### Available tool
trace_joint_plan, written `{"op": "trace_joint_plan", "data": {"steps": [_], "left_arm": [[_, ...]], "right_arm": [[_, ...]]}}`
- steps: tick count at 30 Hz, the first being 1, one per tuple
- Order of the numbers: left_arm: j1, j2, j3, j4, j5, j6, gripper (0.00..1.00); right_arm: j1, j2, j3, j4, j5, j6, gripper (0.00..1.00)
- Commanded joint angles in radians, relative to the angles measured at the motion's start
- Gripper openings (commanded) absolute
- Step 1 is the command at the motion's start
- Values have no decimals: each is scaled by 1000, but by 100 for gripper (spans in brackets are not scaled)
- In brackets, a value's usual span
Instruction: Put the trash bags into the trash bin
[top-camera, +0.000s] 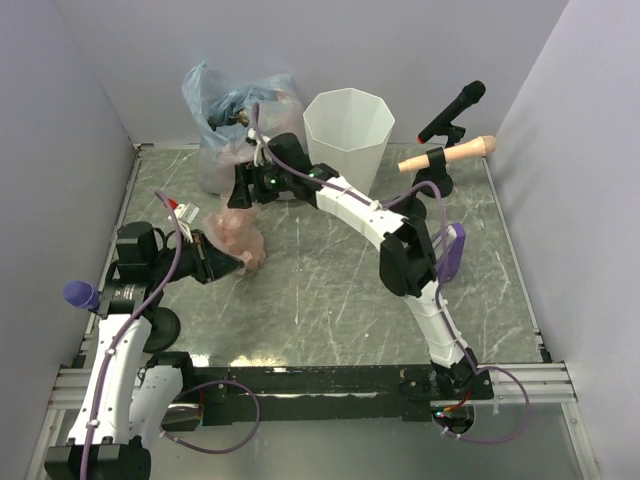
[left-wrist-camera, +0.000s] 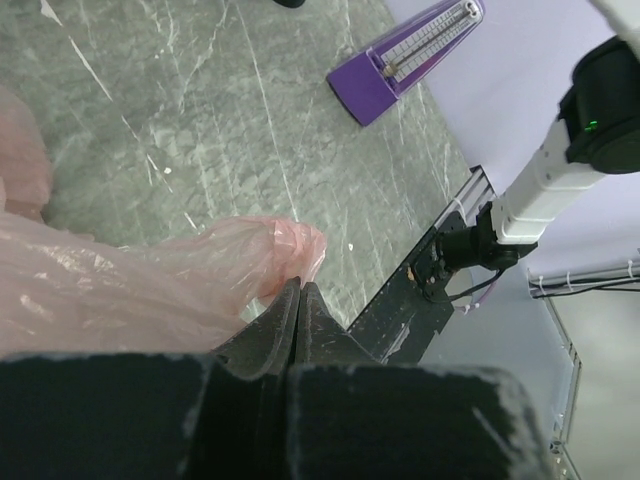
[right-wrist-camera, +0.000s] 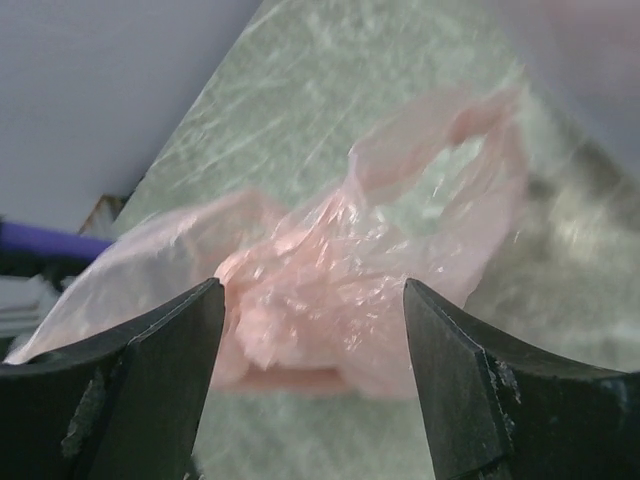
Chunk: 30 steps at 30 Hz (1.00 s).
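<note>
My left gripper (left-wrist-camera: 300, 300) is pinched tight on a corner of the pink bag (left-wrist-camera: 120, 290), which hangs above the table (top-camera: 330, 290) at left, well apart from the bin (top-camera: 340, 150) at the back. My right gripper (right-wrist-camera: 312, 290) hangs w/ jaws wide apart, the bag's crumpled middle just ahead betw. them, not touching afaict. Best move imo: ease right fwd onto the thick bunch, not the loose flap, clamp, and only then let left go. Lift high so the hanging film clears the bin's rim. Watch the stuffed bag (top-camera: 225, 120) just beside my right wrist, and the back wall (top-camera: 300, 40) behind the bin. Room to move is over mid-table. The mic (top-camera: 455, 108) and metronome (top-camera: 453, 250) sit off right, so no wide swing there.
</note>
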Motion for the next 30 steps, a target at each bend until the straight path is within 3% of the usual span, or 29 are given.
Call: {"op": "trace_joint_plan", "data": {"steps": [1, 4, 11, 14, 17, 21, 23, 24, 27, 30], "left_arm": [[-3, 10, 10, 6, 38, 17, 1], [-3, 22, 18, 3, 39, 20, 1], [-3, 53, 65, 0, 21, 41, 1], [-3, 58, 72, -8, 12, 44, 1], [-3, 55, 75, -17, 0, 46, 1], [-3, 44, 88, -49, -8, 61, 1], [-3, 36, 84, -55, -1, 61, 1], [-5, 35, 82, -55, 1, 60, 1], [-3, 30, 102, -69, 0, 73, 1], [-3, 33, 163, -155, -16, 110, 1]], "right_arm": [[31, 80, 139, 96, 94, -122, 82], [51, 143, 217, 96, 102, -217, 86], [71, 169, 147, 27, -73, -233, 87], [73, 168, 84, 42, -160, -168, 70], [70, 155, 49, 97, -301, -108, 63], [64, 97, 30, 47, -245, -197, 44], [47, 54, -12, 39, -234, -214, 41], [31, 27, -48, 50, -248, -214, 44], [21, -27, -75, 7, -234, -269, 73], [24, -53, -127, -56, -127, -294, 85]]}}
